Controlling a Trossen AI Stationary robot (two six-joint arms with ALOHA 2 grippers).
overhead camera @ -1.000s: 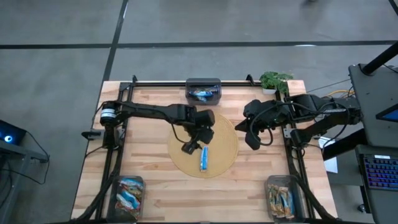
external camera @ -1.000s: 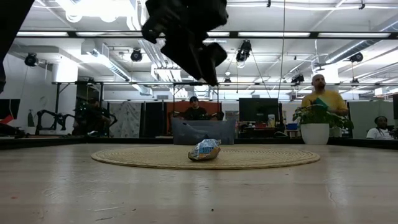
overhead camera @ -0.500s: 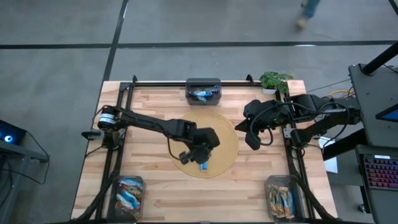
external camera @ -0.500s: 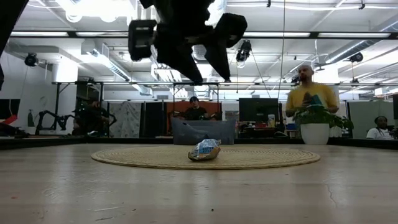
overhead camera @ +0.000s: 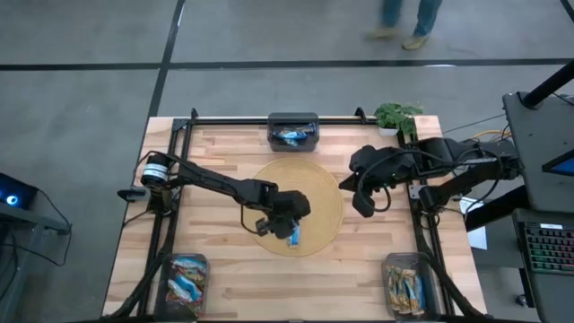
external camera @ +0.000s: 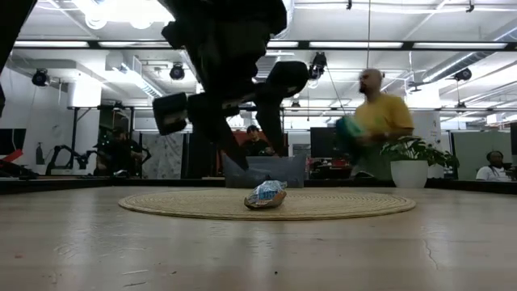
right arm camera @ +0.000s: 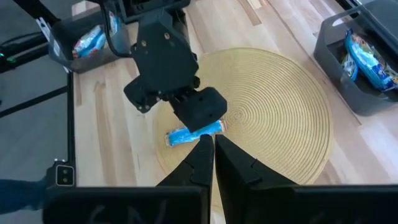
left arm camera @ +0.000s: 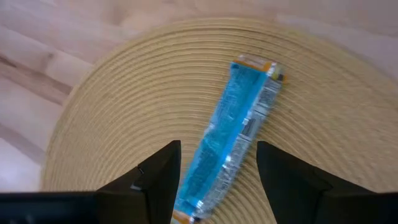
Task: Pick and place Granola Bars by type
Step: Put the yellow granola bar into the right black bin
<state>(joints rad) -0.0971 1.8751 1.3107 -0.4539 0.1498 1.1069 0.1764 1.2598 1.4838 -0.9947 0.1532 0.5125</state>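
Left gripper (overhead camera: 289,230) hangs over the round woven straw mat (overhead camera: 323,193) at table centre, fingers (left arm camera: 163,171) spread apart, straddling one bright blue foil-wrapped granola bar (left arm camera: 231,140) that lies flat near the mat's 6 o'clock edge (not yet gripped). That single bar is the only one on the mat. Three translucent grey bins stand on the pale wooden table (overhead camera: 215,144): one at 12 o'clock (overhead camera: 293,131) holding blue-wrapped bars, one at 7 o'clock (overhead camera: 185,280) with blue-white bars, one at 5 o'clock (overhead camera: 405,283) with orange-brown bars; the bars inside are too heaped to count. Right gripper (overhead camera: 363,203) waits at 3 o'clock just off the mat's rim, fingers pressed together and empty. One small green potted plant (overhead camera: 395,117) sits at the 1 o'clock corner. Beyond the table a person in a yellow top (external camera: 373,121) walks past.
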